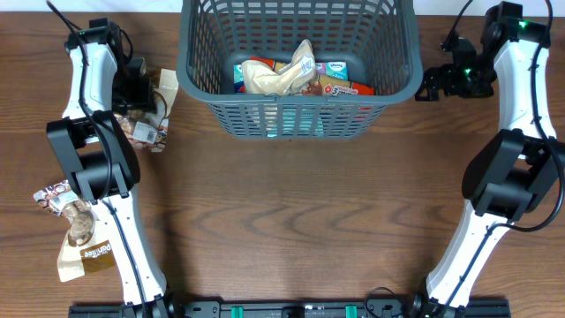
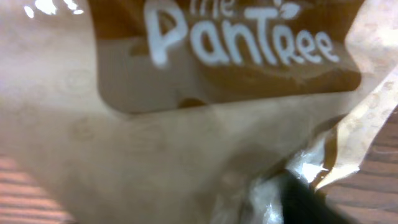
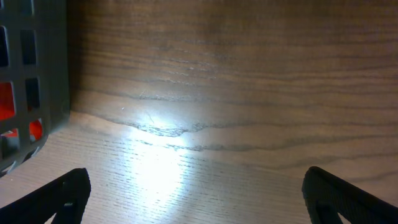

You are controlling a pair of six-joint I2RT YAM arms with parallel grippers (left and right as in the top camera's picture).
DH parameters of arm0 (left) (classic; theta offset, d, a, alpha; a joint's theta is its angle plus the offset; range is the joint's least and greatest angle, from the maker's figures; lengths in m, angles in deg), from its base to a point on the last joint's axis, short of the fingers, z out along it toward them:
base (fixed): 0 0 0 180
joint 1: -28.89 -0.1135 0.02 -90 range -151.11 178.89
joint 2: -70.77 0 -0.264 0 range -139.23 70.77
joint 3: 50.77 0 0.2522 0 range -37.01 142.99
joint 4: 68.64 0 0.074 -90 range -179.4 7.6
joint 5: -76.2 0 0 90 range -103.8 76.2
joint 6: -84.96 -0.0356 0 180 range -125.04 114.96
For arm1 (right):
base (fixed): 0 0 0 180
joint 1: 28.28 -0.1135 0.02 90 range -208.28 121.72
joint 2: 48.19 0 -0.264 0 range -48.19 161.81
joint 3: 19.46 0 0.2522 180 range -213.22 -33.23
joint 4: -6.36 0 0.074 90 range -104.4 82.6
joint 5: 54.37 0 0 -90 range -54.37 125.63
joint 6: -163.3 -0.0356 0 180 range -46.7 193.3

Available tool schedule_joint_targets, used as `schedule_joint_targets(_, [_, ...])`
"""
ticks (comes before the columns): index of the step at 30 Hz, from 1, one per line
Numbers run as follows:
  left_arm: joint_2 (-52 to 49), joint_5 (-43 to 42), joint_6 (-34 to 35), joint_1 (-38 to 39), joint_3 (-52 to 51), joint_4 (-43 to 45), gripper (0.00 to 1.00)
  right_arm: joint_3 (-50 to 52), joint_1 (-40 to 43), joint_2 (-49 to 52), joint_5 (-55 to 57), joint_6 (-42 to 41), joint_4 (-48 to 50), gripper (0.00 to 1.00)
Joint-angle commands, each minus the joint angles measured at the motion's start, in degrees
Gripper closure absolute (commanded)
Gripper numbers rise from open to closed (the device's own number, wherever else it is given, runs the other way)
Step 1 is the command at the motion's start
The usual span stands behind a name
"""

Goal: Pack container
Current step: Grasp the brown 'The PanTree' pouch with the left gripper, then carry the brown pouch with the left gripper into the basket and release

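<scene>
Starting at the near edge: left arm (image 1: pixel 128 238) and right arm (image 1: pixel 468 243) both rise from bases at the near side of the table (image 1: pixel 291 221). Each folds at a dark elbow about mid-depth, then runs on toward the far side.

Near-left, beside the left arm's lower link, a brown packet (image 1: pixel 88 256) lies flat on the wood. Its far end is crumpled.

Left forearm reaches far-left, wrist bent back toward centre. Left gripper (image 1: pixel 141 90) is down on a tan packet (image 1: pixel 163 87), near the basket's left wall but apart from it. Left wrist view is a blurred close-up filled by that packet, label "the PanTree" reading upright. Jaws aren't clear there or from overhead, so can't tell whether they're apart or clamped.

Right forearm goes far-right, wrist turned inward. Right gripper (image 1: pixel 430 87) points down just beside the basket's right wall. In the right wrist view its fingers (image 3: pixel 62 199) are spread wide at both lower corners, nothing between them, bare wood underneath. The slotted wall is at the left edge, red showing through the slots.

Basket (image 1: pixel 296 99) sits far-centre on the table, between the two grippers, upright, mouth up. Long axis runs left-right; the far rim is cut by the frame. On its bottom:
- cream packet (image 1: pixel 282 75) across the middle
- teal packets (image 1: pixel 337 68) behind it to the right
- red-orange packet (image 1: pixel 349 89) at the right.
</scene>
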Motion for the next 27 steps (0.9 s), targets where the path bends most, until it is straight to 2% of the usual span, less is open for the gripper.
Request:
schedule_joint_targets(1, [-1.0,-0.5,-0.6,-0.3,-0.1,-2.0,0.91,0.2,-0.3,-0.2,0.3,0.3,-0.4,0.01])
schedule_joint_targets(2, [-1.0,-0.5,-0.6,-0.3,-0.1,-2.7,0.94,0.2,-0.3,-0.2,0.6,0.3,-0.5,0.01])
schedule_joint_targets(7, [0.5,-0.6,-0.2,-0.1,-0.1,-7.3,0.94,0.2,-0.4,-0.2,1.0,0.3,-0.5,0.01])
schedule_joint_targets(11, [5.5,-0.6,2.6,-0.1,-0.1,-8.1,0.94,0.2,-0.4,-0.2,1.0,0.3,-0.5,0.01])
schedule_joint_targets(20, [27.5,-1.2,2.6,-0.1,0.0,-7.3,0.94,0.2,-0.4,-0.2,1.0,0.3,-0.5,0.01])
schedule_joint_targets(24, [38.0,-1.7,2.3,0.4,0.2,-4.2,0.94,0.2,-0.5,-0.2,1.0,0.3,-0.5,0.01])
schedule_joint_targets(27, [44.3,-4.6,-1.0,2.6,0.2,-0.4,0.94,0.2,-0.5,-0.2,1.0,0.3,-0.6,0.01])
